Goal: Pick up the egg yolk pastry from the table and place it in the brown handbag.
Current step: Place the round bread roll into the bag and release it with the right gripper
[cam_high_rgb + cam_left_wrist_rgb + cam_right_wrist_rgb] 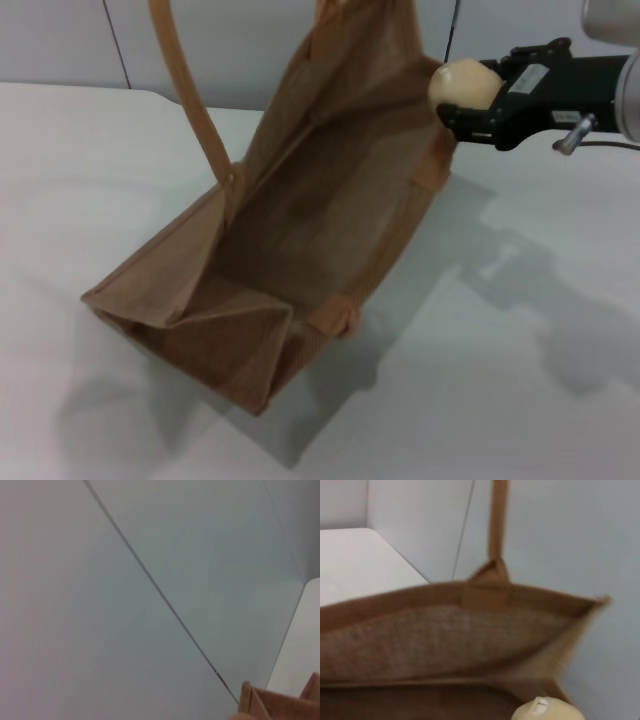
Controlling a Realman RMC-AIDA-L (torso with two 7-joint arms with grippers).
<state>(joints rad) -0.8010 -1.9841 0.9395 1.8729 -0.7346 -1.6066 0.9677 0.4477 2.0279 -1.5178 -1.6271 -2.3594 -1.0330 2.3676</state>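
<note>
The egg yolk pastry [460, 83], a small pale yellow ball, is held in my right gripper [480, 92], which is shut on it. It hangs in the air at the upper right rim of the brown handbag [300, 220]. The bag hangs open and tilted from my left gripper above the white table [520, 380], with its mouth facing up and toward me. One thin handle [190, 90] rises out of the top of the view. The right wrist view shows the pastry [547, 711] just before the bag's open mouth [445, 635]. My left gripper is out of view; its wrist view shows a corner of the bag [280, 705].
A grey panelled wall [240, 40] stands behind the table. The table's far edge runs behind the bag. Bare tabletop lies to the right of the bag and in front of it.
</note>
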